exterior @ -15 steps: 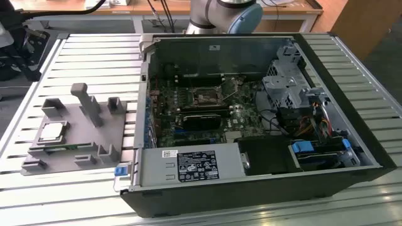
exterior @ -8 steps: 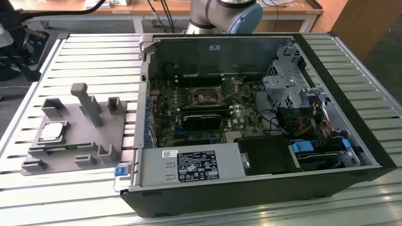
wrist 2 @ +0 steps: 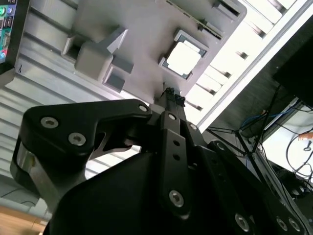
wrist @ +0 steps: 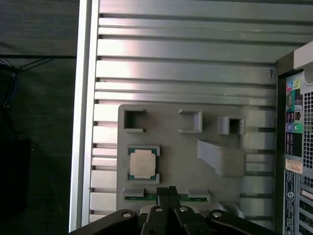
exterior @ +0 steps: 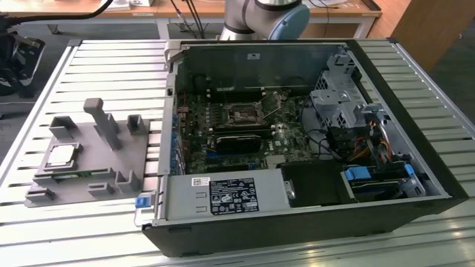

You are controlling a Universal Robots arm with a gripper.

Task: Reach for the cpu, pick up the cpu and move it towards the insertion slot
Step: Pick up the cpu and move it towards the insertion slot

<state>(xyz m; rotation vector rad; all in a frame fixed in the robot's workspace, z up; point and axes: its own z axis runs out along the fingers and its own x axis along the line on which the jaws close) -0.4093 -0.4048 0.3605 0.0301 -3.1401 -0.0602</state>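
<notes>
Silvery cpu (wrist: pixel 143 163) seated in grey fixture (wrist: pixel 176 156), pincer (wrist: pixel 167 190) nearby, seemingly closed

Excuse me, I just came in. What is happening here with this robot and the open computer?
A robot arm is working beside an open computer case that lies on a slatted metal table. The cpu sits in a recess of the grey fixture, at the exterior view's left of the case, and is not yet picked up. In both wrist views the gripper, shut and holding nothing, hangs over the fixture near the cpu without touching it. The insertion slot on the motherboard shows a dark centre.
</notes>
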